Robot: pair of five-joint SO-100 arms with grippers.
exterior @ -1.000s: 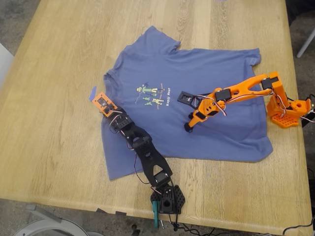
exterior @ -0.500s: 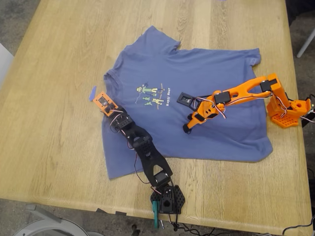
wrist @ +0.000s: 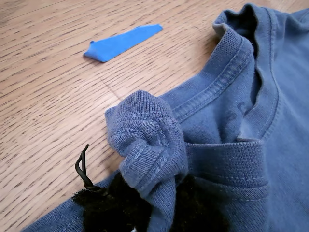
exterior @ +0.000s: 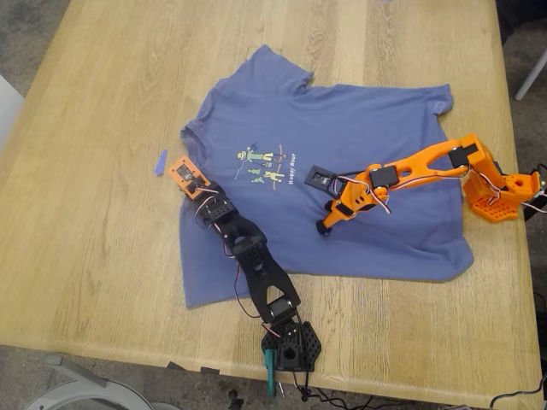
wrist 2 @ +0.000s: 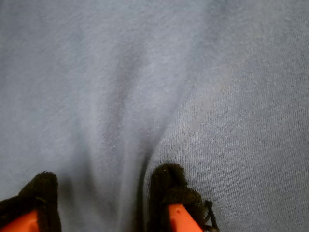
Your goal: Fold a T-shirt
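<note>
Two arms reach over the T-shirt [exterior: 342, 145], which lies flat on the wooden surface [exterior: 94, 231]. My first tool [wrist: 145, 212] pinches a bunched bit of the collar [wrist: 145, 140], near a blue tape strip [wrist: 120, 42]. My second tool [wrist 2: 104, 203] presses on the shirt's middle, tips a little apart with a fold between them

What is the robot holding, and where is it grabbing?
My first claw pinches the T-shirt by its collar. My second claw holds nothing.
</note>
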